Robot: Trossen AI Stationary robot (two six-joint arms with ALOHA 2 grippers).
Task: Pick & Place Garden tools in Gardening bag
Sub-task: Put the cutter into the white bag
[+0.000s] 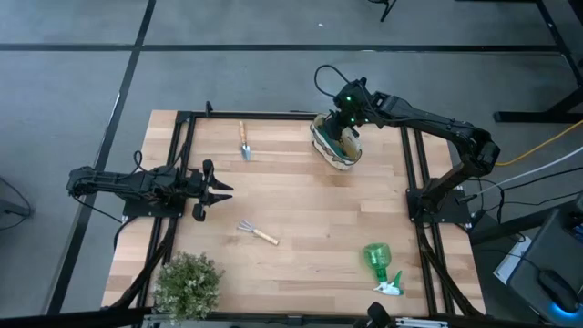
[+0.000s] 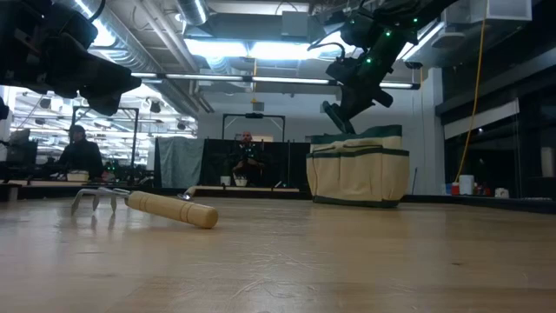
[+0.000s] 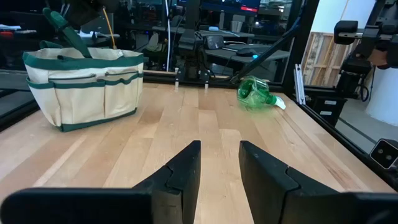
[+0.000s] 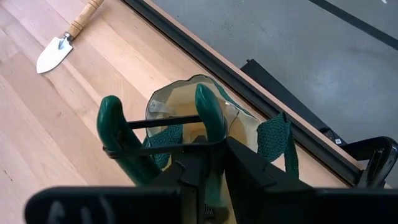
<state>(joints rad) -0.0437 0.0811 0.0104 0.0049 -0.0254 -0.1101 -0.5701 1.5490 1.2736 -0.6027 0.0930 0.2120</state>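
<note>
A robotics lab: framed wooden table [image 1: 301,196], ceiling strip lights [image 2: 234,48], seated person [image 2: 81,155].

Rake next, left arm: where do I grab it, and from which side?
Grip the rake mid-handle, coming straight down with the fingers across it. It lies flat on the table, its round wooden handle bare and nothing close by; the prongs point toward the left gripper, which is open.
</note>
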